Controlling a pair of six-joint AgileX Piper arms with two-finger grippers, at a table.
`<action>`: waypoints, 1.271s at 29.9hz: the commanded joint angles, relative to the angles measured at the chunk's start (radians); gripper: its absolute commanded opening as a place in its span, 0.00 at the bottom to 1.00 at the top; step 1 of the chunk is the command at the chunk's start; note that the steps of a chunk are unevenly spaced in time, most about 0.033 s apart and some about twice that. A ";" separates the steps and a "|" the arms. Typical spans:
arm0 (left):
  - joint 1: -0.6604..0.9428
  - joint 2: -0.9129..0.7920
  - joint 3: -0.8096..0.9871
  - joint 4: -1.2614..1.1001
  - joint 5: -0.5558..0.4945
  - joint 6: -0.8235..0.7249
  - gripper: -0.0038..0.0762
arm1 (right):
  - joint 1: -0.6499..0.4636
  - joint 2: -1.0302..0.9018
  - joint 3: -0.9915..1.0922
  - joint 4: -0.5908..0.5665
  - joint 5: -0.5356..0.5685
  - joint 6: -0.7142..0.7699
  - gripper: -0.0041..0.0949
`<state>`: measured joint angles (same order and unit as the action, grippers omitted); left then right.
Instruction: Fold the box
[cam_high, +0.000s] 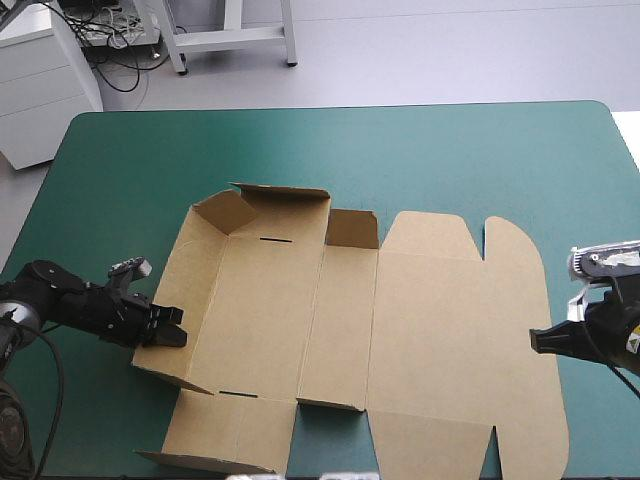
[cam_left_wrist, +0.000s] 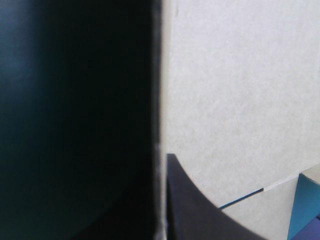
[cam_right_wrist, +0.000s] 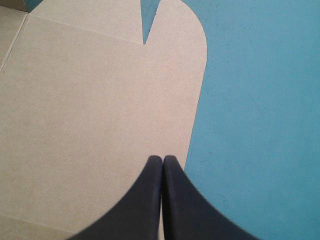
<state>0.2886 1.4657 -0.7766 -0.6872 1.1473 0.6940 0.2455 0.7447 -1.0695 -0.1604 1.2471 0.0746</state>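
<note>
Box (cam_high: 350, 330), near edge off-frame

The box (cam_high: 400, 330) lies spread over the middle of the table (cam_high: 450, 150) toward the near edge, its raised left wall between the fingers of the left gripper (cam_high: 170, 328), and the right gripper (cam_high: 538, 341) is at its right edge, tips over the board.

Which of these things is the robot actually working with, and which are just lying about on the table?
In the job: the box, left hand gripping its left wall, right hand shut at its right edge.
Just there: only the teal-green cover; nothing loose shows.
</note>
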 joint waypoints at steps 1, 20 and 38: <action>-0.007 -0.024 -0.059 -0.121 0.058 0.125 0.01 | -0.004 0.003 -0.022 -0.013 -0.046 -0.009 0.02; -0.361 -0.055 -0.814 0.129 0.064 -0.012 0.01 | -0.004 0.003 -0.098 -0.011 -0.106 -0.002 0.02; -0.736 -0.033 -0.989 0.737 -0.111 -0.058 0.01 | -0.004 0.003 -0.145 -0.013 -0.138 -0.005 0.02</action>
<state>-0.3838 1.4601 -1.7305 -0.0249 1.1778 0.6454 0.2455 0.7447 -1.1850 -0.1572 1.1770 0.0746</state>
